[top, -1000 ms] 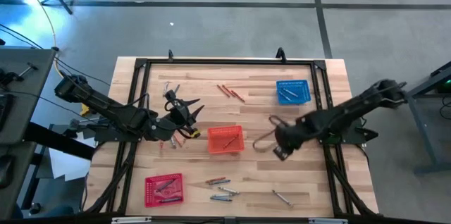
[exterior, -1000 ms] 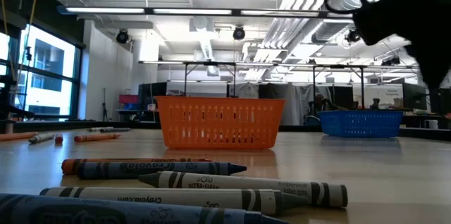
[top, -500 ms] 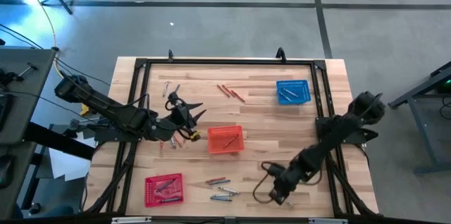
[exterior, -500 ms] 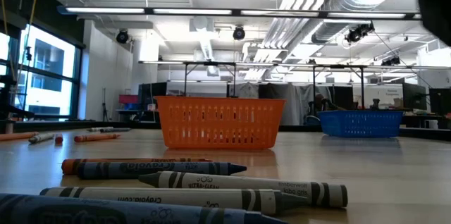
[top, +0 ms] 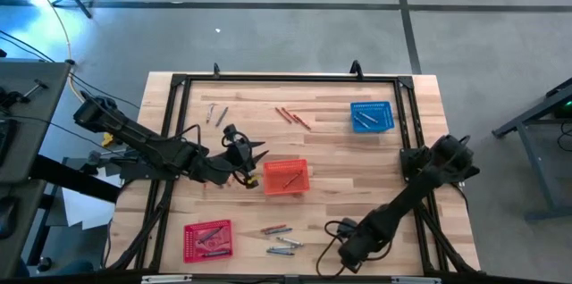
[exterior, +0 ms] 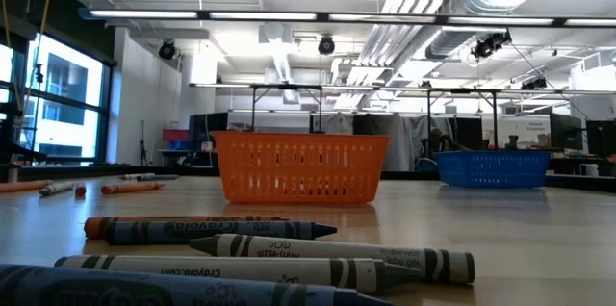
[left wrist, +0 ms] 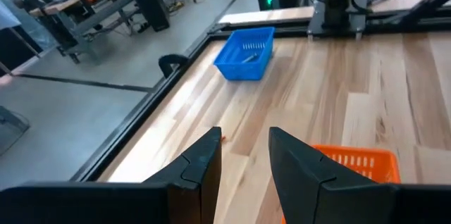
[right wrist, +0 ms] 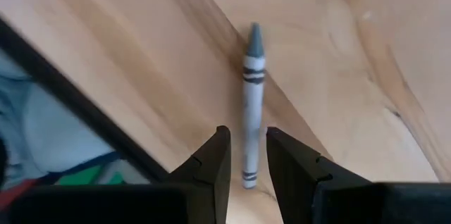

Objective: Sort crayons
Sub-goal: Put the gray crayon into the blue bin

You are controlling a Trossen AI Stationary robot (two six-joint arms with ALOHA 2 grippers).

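The right arm stretches from its base at the table's 3 o'clock edge down toward 6 o'clock, bent low, with the right gripper (right wrist: 243, 164) pointed straight down over a grey crayon (right wrist: 251, 104) on the bare wood near the black frame rail (right wrist: 84, 104). Its fingers (right wrist: 215, 160) stand apart on either side of the crayon's lower end, not closed on it; whether they touch it cannot be told.

The left arm reaches from 9 o'clock toward the table's middle, and the left gripper (top: 248, 161) sits just at the 9 o'clock side of the orange basket (top: 286, 177). Its fingers (left wrist: 201, 164) are parted and hold nothing.

The orange basket, at the centre, holds at least one crayon. The blue basket (top: 371, 115) at about 2 o'clock holds a few grey or bluish crayons. The red basket (top: 207, 239) at about 7 o'clock holds several crayons.

Loose crayons lie elsewhere: red-orange crayons (top: 293, 117) near 12 o'clock, a mixed cluster (top: 281, 239) at 6 o'clock, and two crayons (top: 215, 114) near 11 o'clock.
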